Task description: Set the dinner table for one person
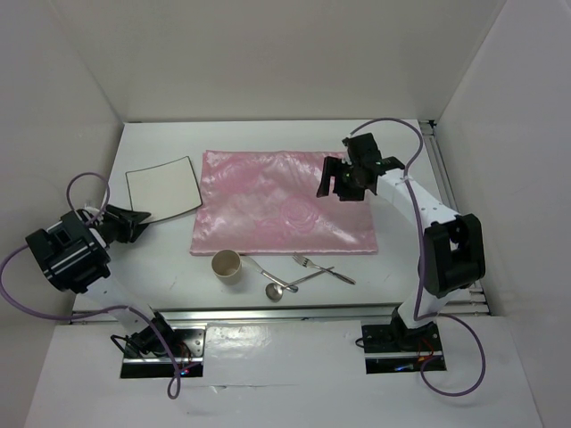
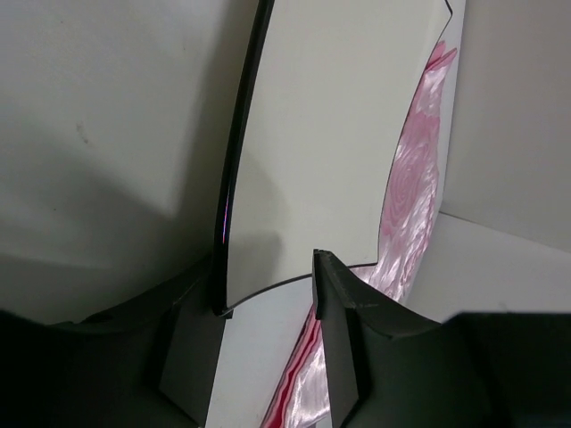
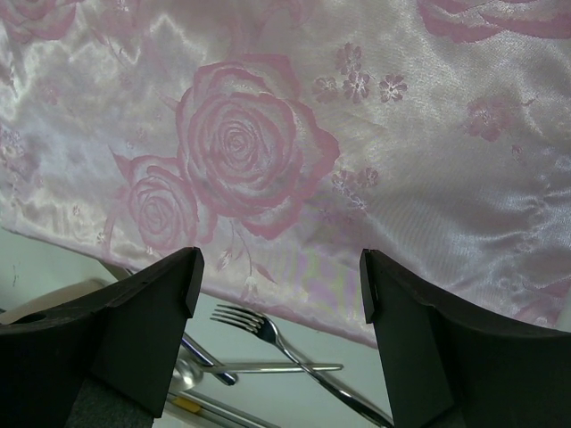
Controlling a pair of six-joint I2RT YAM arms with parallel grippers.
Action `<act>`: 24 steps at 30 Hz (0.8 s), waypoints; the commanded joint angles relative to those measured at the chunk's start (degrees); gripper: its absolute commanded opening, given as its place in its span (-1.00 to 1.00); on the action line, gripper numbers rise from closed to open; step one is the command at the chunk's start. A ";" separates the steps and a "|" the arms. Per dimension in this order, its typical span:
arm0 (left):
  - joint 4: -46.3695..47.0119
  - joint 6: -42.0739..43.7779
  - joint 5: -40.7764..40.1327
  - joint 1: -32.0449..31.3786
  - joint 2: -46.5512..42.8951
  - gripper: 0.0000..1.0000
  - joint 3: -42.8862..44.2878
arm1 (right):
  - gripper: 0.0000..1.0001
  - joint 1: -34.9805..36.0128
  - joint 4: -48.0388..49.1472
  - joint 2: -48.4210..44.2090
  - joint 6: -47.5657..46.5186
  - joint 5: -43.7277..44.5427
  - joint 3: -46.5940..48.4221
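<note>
you're looking at a pink cloth [image 1: 285, 203] of shiny satin, woven with roses and lightly rippled. the square plate [image 1: 163, 187] is smooth and white, with a glossy dark rim. the fork [image 1: 326, 270] and spoon [image 1: 273, 291] are polished metal. the cup [image 1: 227, 265] looks matt cream. the dinner table [image 1: 169, 259] is matt white, its front rail [image 1: 294, 314] bare aluminium.
</note>
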 commanded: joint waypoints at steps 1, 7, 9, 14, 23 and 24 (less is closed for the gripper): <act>-4.79 4.29 -5.42 0.85 2.72 0.12 -0.53 | 0.65 0.83 -1.35 -3.53 0.74 1.08 2.47; -5.40 3.67 -4.18 0.85 2.03 -0.12 0.70 | 0.65 1.36 -1.35 -3.53 0.74 1.08 2.47; -6.02 3.67 -4.18 1.38 1.40 -0.20 1.31 | 0.65 1.88 -1.87 -3.53 0.74 1.08 3.00; -4.79 1.13 -2.95 1.38 -1.85 -0.51 1.31 | 0.65 1.88 -3.80 -3.53 0.74 1.08 4.32; -3.56 -0.55 -0.50 1.38 -3.25 -1.00 2.54 | 0.65 2.41 -4.34 -4.15 0.21 0.55 4.32; -3.56 -1.07 0.03 1.38 -3.78 -1.00 2.54 | 0.65 2.41 -4.34 -4.15 0.21 0.55 3.79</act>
